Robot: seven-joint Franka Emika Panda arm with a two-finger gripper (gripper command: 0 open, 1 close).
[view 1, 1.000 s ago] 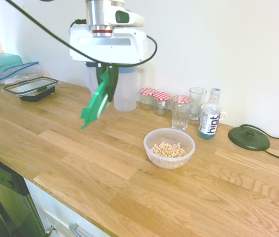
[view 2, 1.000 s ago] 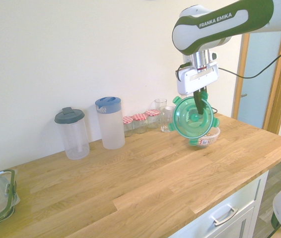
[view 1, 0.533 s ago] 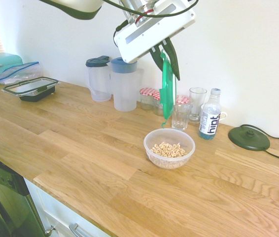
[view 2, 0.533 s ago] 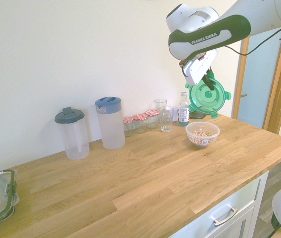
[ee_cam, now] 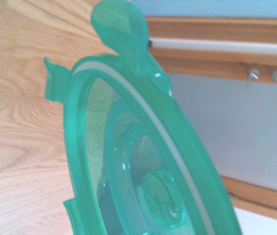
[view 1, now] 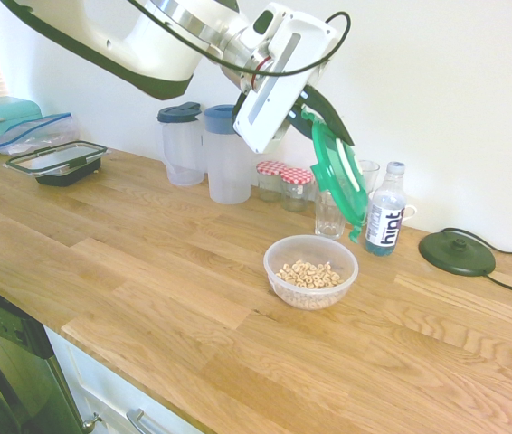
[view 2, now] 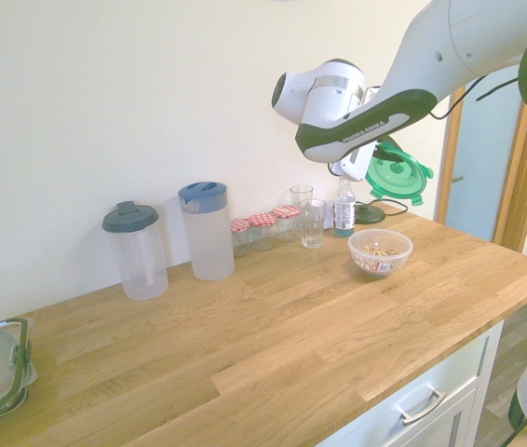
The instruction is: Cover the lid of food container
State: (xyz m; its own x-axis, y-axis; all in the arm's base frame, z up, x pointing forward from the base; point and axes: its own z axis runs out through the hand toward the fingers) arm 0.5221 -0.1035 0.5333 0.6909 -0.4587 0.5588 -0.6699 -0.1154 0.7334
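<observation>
The round green lid (view 1: 339, 174) hangs tilted in the air, above and slightly behind the food container (view 1: 311, 270), a clear bowl of ring cereal on the wooden counter. My gripper (view 1: 321, 110) is shut on the lid's upper edge. From the opposite side the lid (view 2: 395, 173) shows above and to the right of the bowl (view 2: 381, 251). Up close, the lid (ee_cam: 138, 166) fills the wrist view with three clip tabs showing, and a sliver of the bowl's rim sits at the picture's edge.
Behind the bowl stand a drinking glass (view 1: 331, 206), a taller glass (view 1: 362, 189), a water bottle (view 1: 385, 210) and red-topped jars (view 1: 283, 184). Two lidded jugs (view 1: 206, 152) sit further left, a black-rimmed container (view 1: 57, 162) at far left, a dark round base (view 1: 457, 252) at right.
The arm has swung the lid across from left of the bowl to above and behind it, turning the lid from edge-on vertical toward a slanted, flatter attitude.
</observation>
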